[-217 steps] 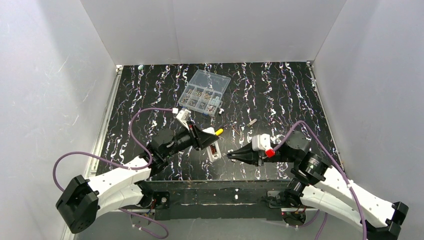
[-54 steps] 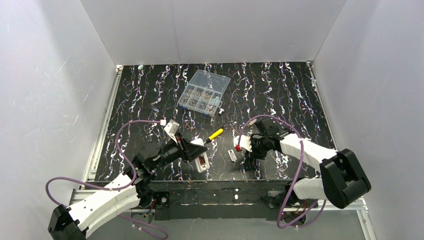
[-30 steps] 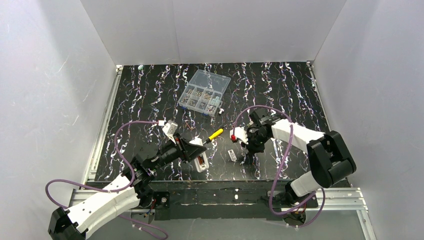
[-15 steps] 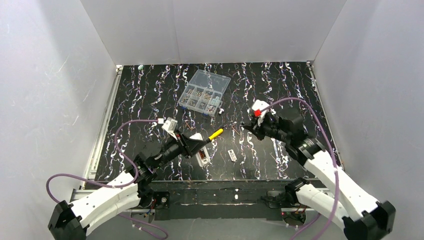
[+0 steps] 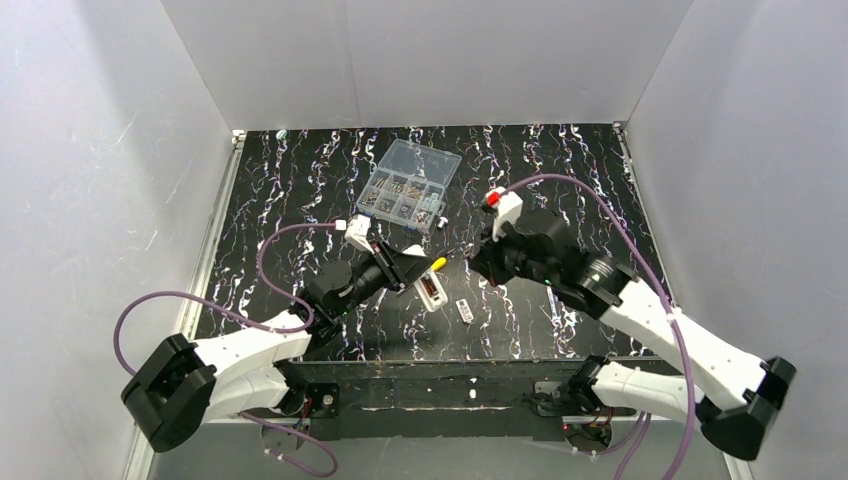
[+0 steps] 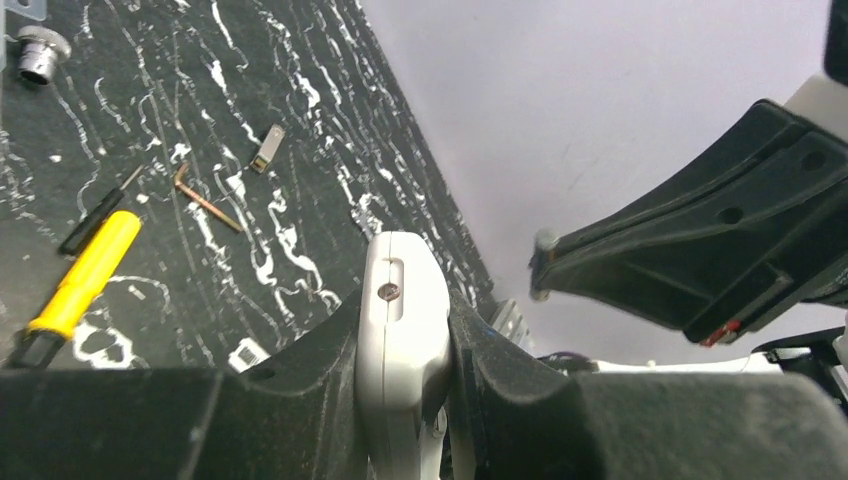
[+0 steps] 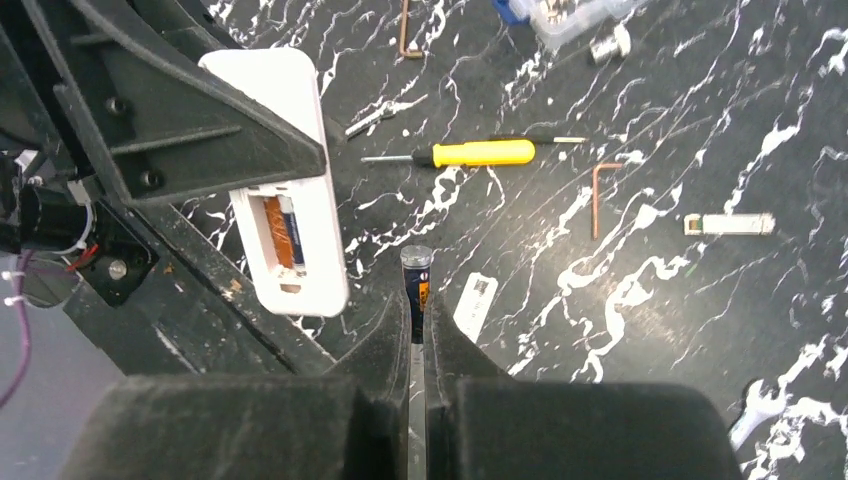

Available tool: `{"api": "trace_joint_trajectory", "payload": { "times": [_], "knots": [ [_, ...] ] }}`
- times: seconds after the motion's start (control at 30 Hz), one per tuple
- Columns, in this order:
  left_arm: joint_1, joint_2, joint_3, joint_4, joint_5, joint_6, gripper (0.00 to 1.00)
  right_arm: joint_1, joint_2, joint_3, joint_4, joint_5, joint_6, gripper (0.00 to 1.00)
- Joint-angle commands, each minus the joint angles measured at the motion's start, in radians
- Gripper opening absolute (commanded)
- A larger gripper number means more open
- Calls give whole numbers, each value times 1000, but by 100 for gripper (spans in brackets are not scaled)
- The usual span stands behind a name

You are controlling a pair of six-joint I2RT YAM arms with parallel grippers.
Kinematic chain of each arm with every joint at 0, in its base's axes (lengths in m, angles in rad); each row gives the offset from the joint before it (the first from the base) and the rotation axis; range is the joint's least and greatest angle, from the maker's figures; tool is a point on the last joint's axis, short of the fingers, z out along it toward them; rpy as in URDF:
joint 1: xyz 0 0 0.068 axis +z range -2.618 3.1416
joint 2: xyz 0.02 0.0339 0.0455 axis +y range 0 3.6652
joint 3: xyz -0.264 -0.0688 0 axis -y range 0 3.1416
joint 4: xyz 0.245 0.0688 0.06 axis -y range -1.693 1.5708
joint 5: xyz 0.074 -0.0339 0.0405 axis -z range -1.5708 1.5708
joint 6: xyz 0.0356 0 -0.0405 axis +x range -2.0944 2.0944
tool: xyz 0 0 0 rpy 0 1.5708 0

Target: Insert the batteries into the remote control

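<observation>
Tools clamp tight: left tool (image 6: 401, 312) on remote control (image 6: 398, 360), right tool (image 7: 415, 322) on battery (image 7: 416, 272).

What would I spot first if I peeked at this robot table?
A white remote control with its back open is pinched in the left fingers near the middle of the table. Close beside it, the right fingers hold a small battery. A bright yellow screwdriver lies on the black tabletop just beyond them.
</observation>
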Motion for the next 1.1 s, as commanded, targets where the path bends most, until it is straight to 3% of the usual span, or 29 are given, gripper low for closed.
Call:
{"api": "trace_joint_trajectory", "payload": {
  "times": [0.0, 0.47, 1.07],
  "knots": [
    [2, 48, 83, 192, -20, -98, 0, 63, 129, 176, -249, 127, 148, 1],
    [-7, 118, 84, 192, -140, -254, 0, 145, 239, 323, -267, 57, 217, 1],
    [-17, 129, 95, 192, -72, -297, 0, 146, 383, 420, -316, 13, 143, 6]
  ]
}}
